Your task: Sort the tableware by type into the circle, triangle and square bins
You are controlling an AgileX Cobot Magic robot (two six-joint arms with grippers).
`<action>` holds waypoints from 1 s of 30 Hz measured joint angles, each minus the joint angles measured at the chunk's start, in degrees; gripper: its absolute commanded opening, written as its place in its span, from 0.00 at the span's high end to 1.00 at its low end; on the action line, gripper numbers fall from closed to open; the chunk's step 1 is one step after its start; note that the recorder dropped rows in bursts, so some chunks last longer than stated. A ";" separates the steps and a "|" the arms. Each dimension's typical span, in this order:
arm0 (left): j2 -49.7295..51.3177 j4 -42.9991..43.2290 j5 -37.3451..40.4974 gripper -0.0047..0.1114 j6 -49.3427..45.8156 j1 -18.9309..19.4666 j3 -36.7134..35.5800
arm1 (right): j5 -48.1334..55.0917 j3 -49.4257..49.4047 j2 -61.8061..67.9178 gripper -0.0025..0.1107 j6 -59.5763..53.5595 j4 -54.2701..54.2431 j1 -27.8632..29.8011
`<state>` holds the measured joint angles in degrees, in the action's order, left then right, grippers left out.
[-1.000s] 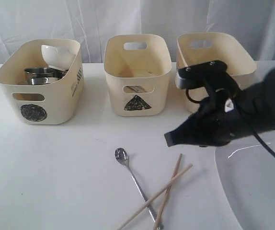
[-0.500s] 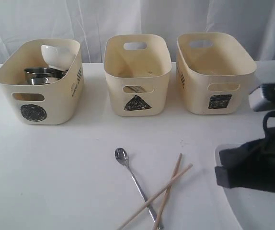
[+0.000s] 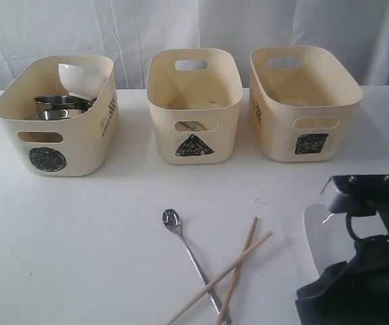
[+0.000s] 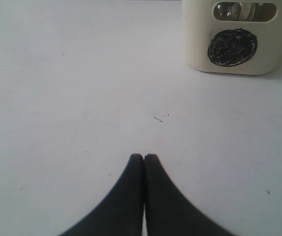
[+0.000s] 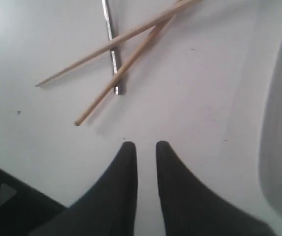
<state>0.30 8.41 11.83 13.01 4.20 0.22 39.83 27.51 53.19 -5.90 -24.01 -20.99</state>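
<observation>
A steel spoon lies on the white table with two wooden chopsticks crossed over its handle. The circle bin holds steel cups and a small white bowl leaning on its wall. The triangle bin and square bin stand to its right. My right arm hangs low at the front right and covers most of the white plate. The right gripper is slightly open with nothing in it, a short way from the chopsticks and spoon handle. My left gripper is shut and empty over bare table.
The three bins stand in a row at the back, before a white curtain. The circle bin shows in the left wrist view, well beyond the fingertips. The plate's rim runs along one side of the right gripper.
My right arm has swung from in front of the square bin down to the table's front right, over the plate. Its jaws have parted a little. The left gripper has stayed shut.
</observation>
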 measured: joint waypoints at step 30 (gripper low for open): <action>0.00 0.00 0.00 0.96 0.00 0.00 0.00 | -1.35 6.96 27.72 0.78 -30.73 -30.76 0.00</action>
<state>0.30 8.41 11.83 13.01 4.20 0.22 38.48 34.47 80.92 -36.63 -54.76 -20.99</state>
